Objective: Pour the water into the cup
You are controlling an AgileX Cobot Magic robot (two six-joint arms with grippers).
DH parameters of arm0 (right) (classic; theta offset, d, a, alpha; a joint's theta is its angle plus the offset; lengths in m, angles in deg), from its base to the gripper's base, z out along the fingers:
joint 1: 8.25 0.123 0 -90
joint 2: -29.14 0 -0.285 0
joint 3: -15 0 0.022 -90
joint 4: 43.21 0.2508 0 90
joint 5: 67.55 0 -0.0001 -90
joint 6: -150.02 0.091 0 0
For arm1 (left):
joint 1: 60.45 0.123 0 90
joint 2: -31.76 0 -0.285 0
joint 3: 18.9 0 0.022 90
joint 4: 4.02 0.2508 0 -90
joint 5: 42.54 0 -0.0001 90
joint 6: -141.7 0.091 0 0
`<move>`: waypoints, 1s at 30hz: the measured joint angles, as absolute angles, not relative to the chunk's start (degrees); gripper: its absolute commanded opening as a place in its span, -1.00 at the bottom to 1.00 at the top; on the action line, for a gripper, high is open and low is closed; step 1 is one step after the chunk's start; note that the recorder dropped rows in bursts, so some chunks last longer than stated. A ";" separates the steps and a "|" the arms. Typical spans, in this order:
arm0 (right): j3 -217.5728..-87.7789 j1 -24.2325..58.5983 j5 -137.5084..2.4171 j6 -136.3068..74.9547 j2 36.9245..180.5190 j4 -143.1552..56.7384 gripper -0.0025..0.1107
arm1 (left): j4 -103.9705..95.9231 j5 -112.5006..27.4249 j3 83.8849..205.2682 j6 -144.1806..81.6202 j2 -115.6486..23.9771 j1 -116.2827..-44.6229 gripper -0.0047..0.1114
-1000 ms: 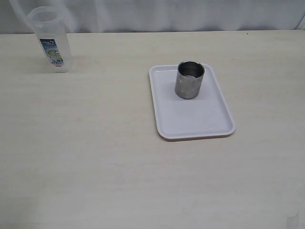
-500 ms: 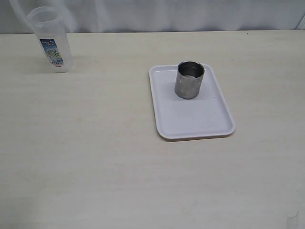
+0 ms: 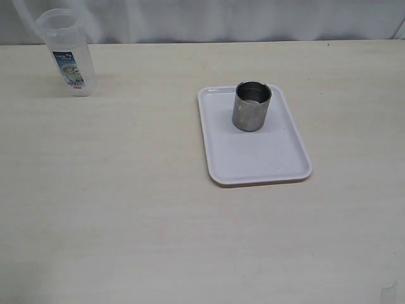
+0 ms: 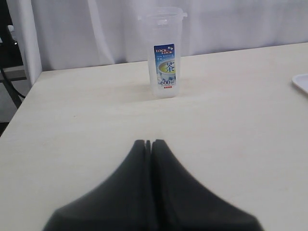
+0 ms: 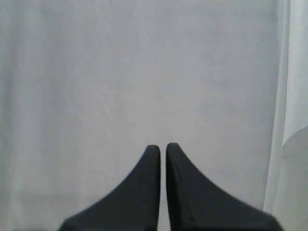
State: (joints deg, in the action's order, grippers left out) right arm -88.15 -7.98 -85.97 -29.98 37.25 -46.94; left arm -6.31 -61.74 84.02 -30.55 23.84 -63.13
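A tall translucent plastic container (image 3: 66,54) with a blue-and-white label stands upright on the left of the table's far part; the water in it is hard to make out. It also shows in the left wrist view (image 4: 163,53), well ahead of my left gripper (image 4: 150,143), which is shut and empty. The short steel cup (image 3: 252,106) stands upright on the far part of a white tray (image 3: 259,158). My right gripper (image 5: 163,146) is shut and empty, facing a white curtain. Neither gripper shows in the exterior view.
The tray lies right of the table's middle; its corner shows in the left wrist view (image 4: 301,83). A white curtain (image 3: 221,19) hangs behind the table's far edge. The table's left edge (image 4: 19,106) is well away from the container.
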 measured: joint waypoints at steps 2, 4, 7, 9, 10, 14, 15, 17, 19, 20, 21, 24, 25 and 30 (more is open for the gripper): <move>-88.06 -7.98 -81.29 -31.00 37.16 -46.72 -0.88 | -6.31 -61.74 84.02 -30.55 23.84 -63.13 -0.92; -87.93 -7.98 -76.47 -31.52 37.16 -46.72 -0.88 | -6.31 -61.74 84.02 -30.55 23.84 -63.13 -0.92; -87.93 -7.98 -68.12 -31.91 37.16 -46.72 -0.88 | -6.31 -61.74 84.02 -30.55 23.84 -63.13 -0.92; -87.93 -7.98 -61.93 -31.91 37.16 -46.60 -0.88 | -6.31 -61.74 84.02 -30.55 23.84 -63.13 -0.92; -87.93 -7.98 -60.38 -31.91 37.16 -46.29 -0.88 | -6.31 -61.74 84.02 -30.55 23.84 -63.13 -0.92; -87.93 -7.98 -53.96 -31.91 37.16 -45.87 -0.88 | -6.31 -61.74 84.02 -30.55 23.84 -63.13 -0.92; -87.93 -7.98 -52.72 -31.91 37.16 -45.87 -0.88 | -6.31 -61.74 84.02 -30.55 23.84 -63.13 -0.92; -87.93 -7.98 -50.77 -31.91 37.16 -45.87 -0.88 | -6.31 -61.74 84.02 -30.55 23.84 -63.13 -0.92; -87.93 -7.98 -49.71 -31.77 37.16 -45.87 -0.88 | -6.31 -61.74 84.02 -30.55 23.84 -63.13 -0.92; -87.93 -7.98 -49.43 -31.48 37.16 -45.87 -0.88 | -6.31 -61.78 84.02 -30.55 23.84 -63.13 -0.92; -87.93 -7.98 -49.15 -31.24 37.16 -45.87 -0.88 | -6.31 -61.78 84.02 -30.55 23.84 -63.13 -0.92; -87.93 -7.98 -49.01 -30.95 37.16 -45.87 -0.88 | -6.31 -61.78 84.02 -30.55 23.84 -63.13 -0.92; -87.93 -7.98 -49.01 -30.84 37.16 -45.87 -0.88 | -6.31 -61.78 84.02 -30.55 23.84 -63.13 -0.92; -87.93 -7.98 -48.88 -30.57 37.16 -45.87 -0.88 | -6.31 -61.78 84.02 -30.55 23.84 -63.13 -0.92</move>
State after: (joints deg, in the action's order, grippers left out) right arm -87.93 -7.98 -48.88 -30.57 37.16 -45.87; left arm -6.31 -61.78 84.02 -30.55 23.84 -63.13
